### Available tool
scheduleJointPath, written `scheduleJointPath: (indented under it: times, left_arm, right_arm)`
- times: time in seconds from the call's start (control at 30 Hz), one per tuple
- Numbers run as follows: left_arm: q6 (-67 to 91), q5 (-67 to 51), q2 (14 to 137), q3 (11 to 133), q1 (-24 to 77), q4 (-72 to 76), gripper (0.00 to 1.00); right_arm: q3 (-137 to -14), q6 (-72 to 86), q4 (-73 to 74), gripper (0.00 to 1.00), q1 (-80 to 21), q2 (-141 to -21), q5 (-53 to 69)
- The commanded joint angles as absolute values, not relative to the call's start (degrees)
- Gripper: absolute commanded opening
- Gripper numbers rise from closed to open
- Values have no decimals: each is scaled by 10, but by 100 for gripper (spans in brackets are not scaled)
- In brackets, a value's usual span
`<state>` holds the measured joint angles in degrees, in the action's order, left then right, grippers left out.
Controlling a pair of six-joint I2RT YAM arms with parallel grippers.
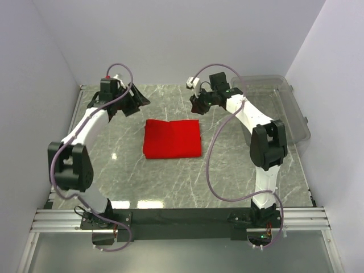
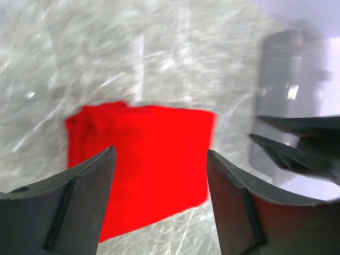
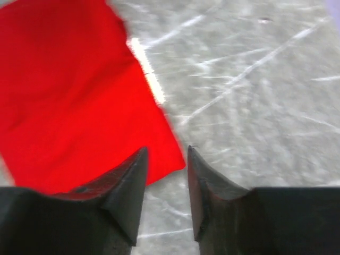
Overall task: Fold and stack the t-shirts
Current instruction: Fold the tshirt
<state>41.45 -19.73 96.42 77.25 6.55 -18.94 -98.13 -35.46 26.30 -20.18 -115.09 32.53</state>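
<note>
While the gray marbled tabletop (image 1: 227, 170) fills most of the top view, a clear plastic bin (image 1: 284, 108) stands at its far right corner, partly behind the right arm. The red t-shirt (image 1: 172, 139) lies folded into a flat, roughly square packet near the middle of the tabletop, well apart from the bin and with bare stone on every side.

The left end effector (image 1: 132, 101) hangs over the far left of the tabletop, beyond the shirt's far left corner. Its fingers stand wide apart and hold nothing. Its wrist camera looks between them at the shirt (image 2: 154, 138) lying below, not touched. The right end effector (image 1: 199, 102) hangs just beyond the shirt's far right corner. Its fingers are parted by a narrower gap, also empty, and in its wrist view the tips (image 3: 133, 164) sit above the shirt's corner (image 3: 69, 95) and the bare stone (image 3: 255, 79) beside it.

Both wrist views are blurred. In the left one, the bin (image 2: 289, 79) is only a gray smear at the right edge, with a dark pointed shape (image 2: 297, 149) across it that is hard to make out. I cannot tell how many layers the fold has.
</note>
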Motion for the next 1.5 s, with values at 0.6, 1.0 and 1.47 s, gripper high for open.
scheduleJointPath:
  times: [0.6, 1.0, 1.47]
  left_arm:
    - [431, -325, 1045, 693, 106, -34, 53]
    - [383, -217, 1108, 751, 103, -112, 53]
    - [349, -55, 1131, 836, 91, -159, 55]
  right_arm:
    - [-986, -169, 336, 9, -218, -1205, 417]
    - [-978, -127, 325, 7, -219, -1230, 366]
    - [-959, -120, 323, 5, -218, -1222, 335]
